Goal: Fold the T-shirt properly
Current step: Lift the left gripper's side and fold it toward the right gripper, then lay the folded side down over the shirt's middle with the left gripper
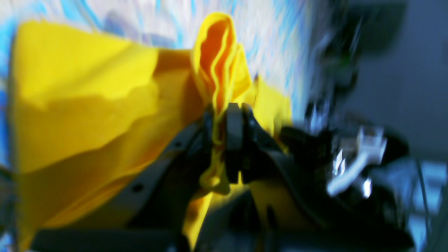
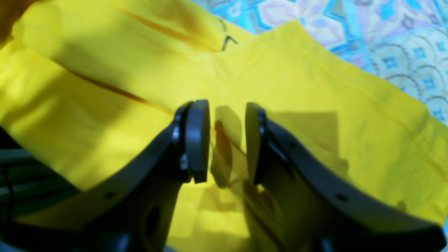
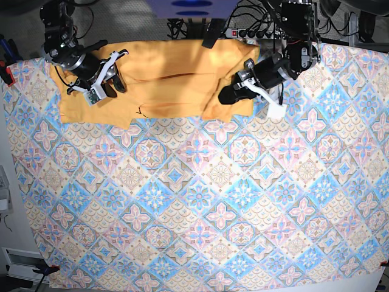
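The yellow-orange T-shirt lies rumpled along the far edge of the table, partly folded over itself. A small dark mark shows near the front hem. My left gripper is shut on a bunched fold of the T-shirt at its right end, and the cloth rises above the fingertips; this view is blurred. In the base view the left gripper sits at the shirt's right corner. My right gripper stands open over the T-shirt with a loose ridge of fabric between its pads. The right gripper is over the shirt's left part.
A blue-pink-beige tile-patterned cloth covers the whole table under the shirt. Cables and a power strip lie behind the far edge. The two arm bases stand at the back left and back right.
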`<action>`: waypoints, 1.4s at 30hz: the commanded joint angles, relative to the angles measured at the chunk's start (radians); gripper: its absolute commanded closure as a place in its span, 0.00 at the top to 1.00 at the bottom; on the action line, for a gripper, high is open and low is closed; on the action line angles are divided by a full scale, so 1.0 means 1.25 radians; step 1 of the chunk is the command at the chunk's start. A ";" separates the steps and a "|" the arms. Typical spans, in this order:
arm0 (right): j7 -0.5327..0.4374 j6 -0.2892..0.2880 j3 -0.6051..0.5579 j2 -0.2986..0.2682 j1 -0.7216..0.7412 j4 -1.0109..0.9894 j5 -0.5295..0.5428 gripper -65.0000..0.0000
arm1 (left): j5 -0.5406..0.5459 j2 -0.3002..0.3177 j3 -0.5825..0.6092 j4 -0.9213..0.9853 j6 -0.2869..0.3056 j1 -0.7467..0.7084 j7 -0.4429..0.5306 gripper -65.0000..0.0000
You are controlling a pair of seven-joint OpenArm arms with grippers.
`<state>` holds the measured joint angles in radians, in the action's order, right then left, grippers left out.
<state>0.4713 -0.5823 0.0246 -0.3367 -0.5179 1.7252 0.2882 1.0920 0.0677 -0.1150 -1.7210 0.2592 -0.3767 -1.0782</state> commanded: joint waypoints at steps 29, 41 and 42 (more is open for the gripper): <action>-0.020 -0.005 0.004 -0.007 0.009 0.019 0.009 0.27 | 0.026 0.029 0.095 0.052 0.009 0.158 -0.111 0.00; -0.019 -0.005 0.004 -0.006 0.015 0.019 0.009 0.27 | 0.027 0.046 0.116 0.049 0.009 0.163 -0.145 0.27; -0.017 -0.005 0.004 -0.005 0.021 0.019 0.009 0.27 | 0.027 0.046 0.117 0.049 0.009 0.163 -0.145 0.28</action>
<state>0.4759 -0.5831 0.0246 -0.3328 -0.4980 1.7279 0.2882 1.1011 0.1226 0.0296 -1.6398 0.2630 -0.1833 -1.2610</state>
